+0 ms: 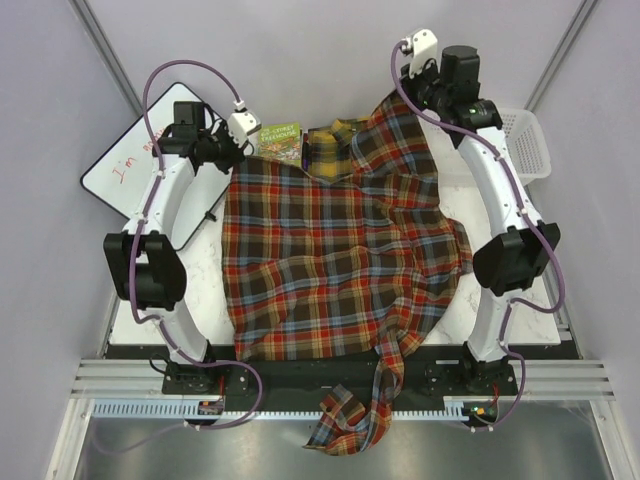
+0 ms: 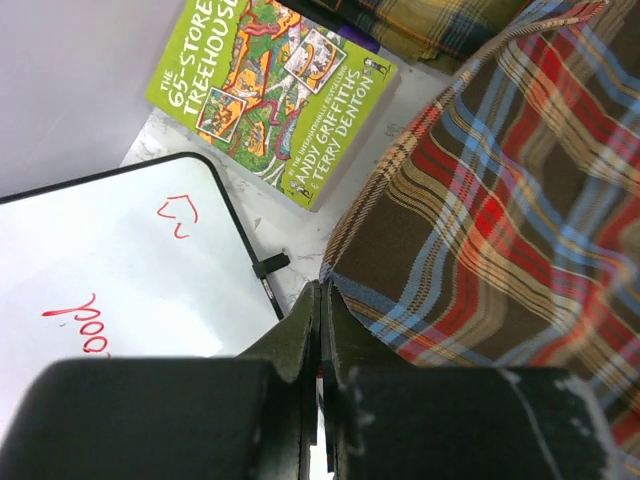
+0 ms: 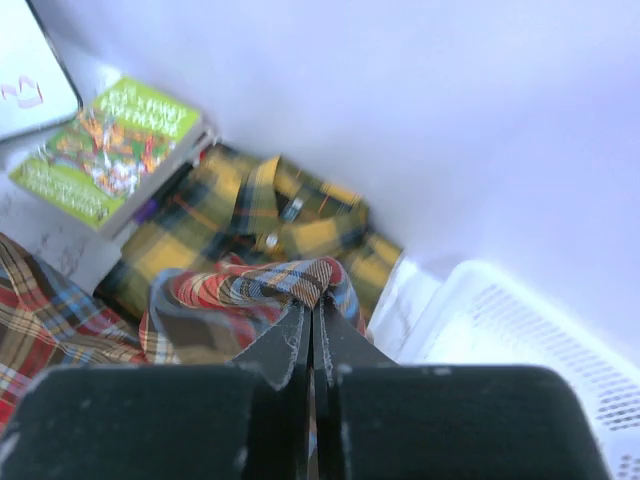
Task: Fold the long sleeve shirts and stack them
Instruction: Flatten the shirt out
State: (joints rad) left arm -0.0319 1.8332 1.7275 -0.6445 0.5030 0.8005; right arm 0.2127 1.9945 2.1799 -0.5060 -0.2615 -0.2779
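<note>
White rectangular whiteboard (image 1: 120, 175), red handwriting starting "I'm", far left on the counter (image 1: 213, 255). Left fingers (image 2: 300, 335) pinched shut on the far-left corner of the red-brown plaid flannel shirt (image 1: 330, 260). The shirt is spread mid-counter, long axis near-to-far, sleeve hanging off the near edge, collar end unclear. Green paperback book (image 2: 275, 80) reads "The 65-Storey Treehouse, Andy Griffiths & Terry Denton". Folded yellow and black plaid flannel shirt (image 3: 270, 215) just right of it. Right fingers (image 3: 285, 345) clamp the red-brown shirt's raised far-right corner. White mesh plastic basket (image 1: 525, 145) far right.

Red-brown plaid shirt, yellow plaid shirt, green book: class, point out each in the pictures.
Red-brown plaid shirt (image 1: 330, 270), top external view, middle of its spread body.
Yellow plaid shirt (image 3: 258, 195), right wrist view, its collar.
Green book (image 2: 270, 90), left wrist view, front cover.
</note>
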